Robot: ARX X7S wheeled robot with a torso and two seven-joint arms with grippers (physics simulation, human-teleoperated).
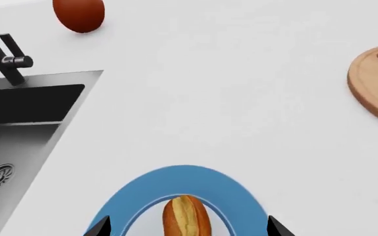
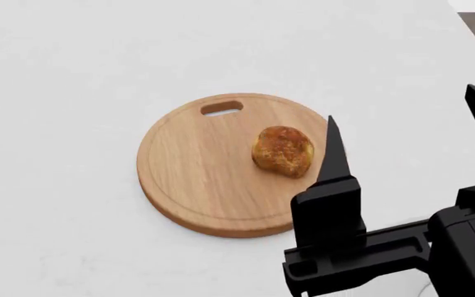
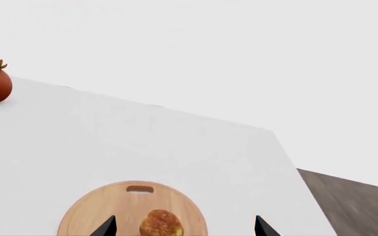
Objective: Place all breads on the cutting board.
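Right gripper jaws spread wide, holding nothing, right of frame centre in head view. Lumpy round roll lies on cutting board, right of board centre. Left gripper also spread, empty; split oval roll between its fingertips, on blue-rimmed plate, bottom centre.

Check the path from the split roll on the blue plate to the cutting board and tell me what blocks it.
Nothing visible blocks it. In the left wrist view the split roll lies on the blue-rimmed plate, with only bare white counter between it and the cutting board. The sink and the pot sit off to the other side.
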